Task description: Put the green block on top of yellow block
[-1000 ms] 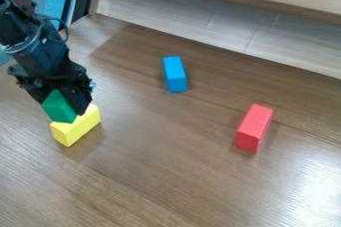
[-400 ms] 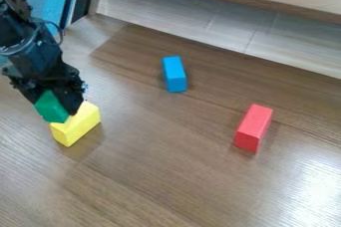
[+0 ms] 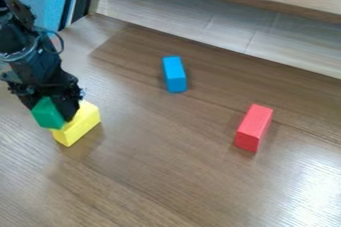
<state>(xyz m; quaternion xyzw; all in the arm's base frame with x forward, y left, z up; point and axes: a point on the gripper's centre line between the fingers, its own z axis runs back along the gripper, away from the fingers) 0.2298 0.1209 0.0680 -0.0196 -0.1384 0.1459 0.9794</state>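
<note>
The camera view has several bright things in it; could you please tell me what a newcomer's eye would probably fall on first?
Probably the green block at the left, held in the black gripper and partly hiding the yellow block. Next would come the red block at the right and the blue block near the upper middle.

On my feed I see green on the block at the left, yellow on the one beside it, plain blue on the upper-middle block, red on the right-hand block, and streaky brown wood grain across the table.
</note>
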